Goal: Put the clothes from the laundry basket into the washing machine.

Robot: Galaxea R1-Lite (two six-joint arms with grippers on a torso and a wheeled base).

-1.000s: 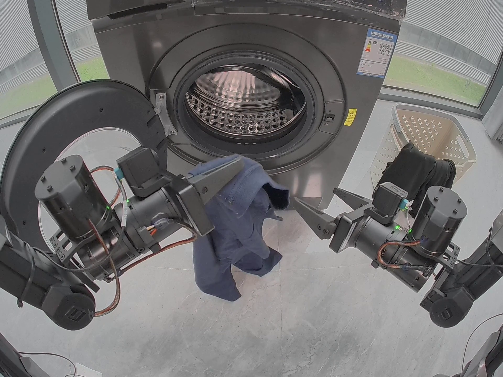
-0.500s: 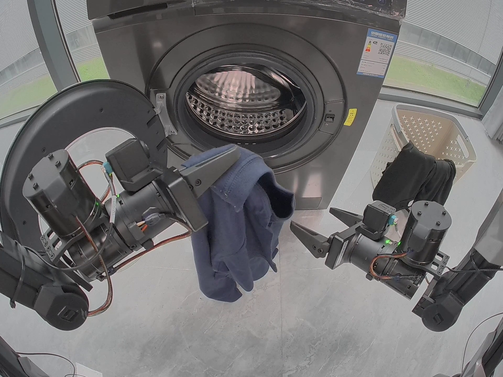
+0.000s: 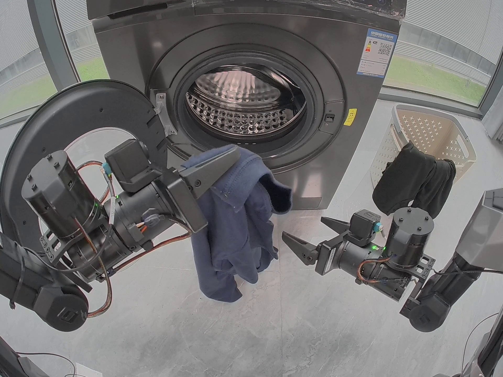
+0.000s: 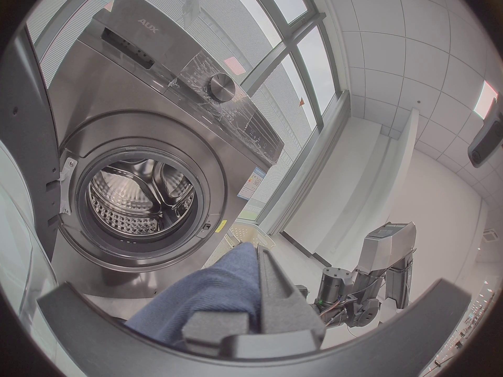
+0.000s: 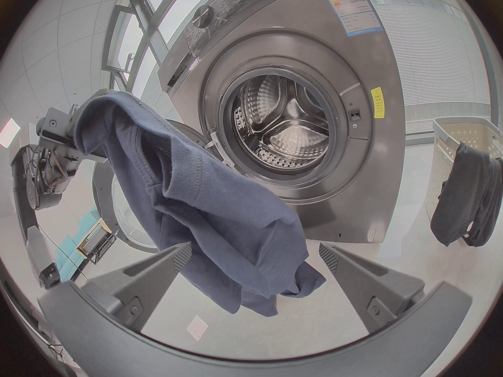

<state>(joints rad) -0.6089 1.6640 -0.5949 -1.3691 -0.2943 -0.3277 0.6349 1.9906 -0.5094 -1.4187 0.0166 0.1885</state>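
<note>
Here, left end effector [image 3: 232, 159] level, clamping shirt [image 3: 236, 226]

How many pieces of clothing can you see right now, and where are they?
2. A blue garment hangs from the left pincer before the washing machine; a black garment drapes over the laundry basket rim. More may be hidden inside the basket.

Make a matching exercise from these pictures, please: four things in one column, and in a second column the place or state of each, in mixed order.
Things
1. blue shirt
2. black garment
3. washer door
4. right end effector

Places or states
A. swung open
B. hanging over the rim of the laundry basket
C. open, holding nothing
D. gripped by the left end effector

Pairs: 1-D, 2-B, 3-A, 4-C
</note>
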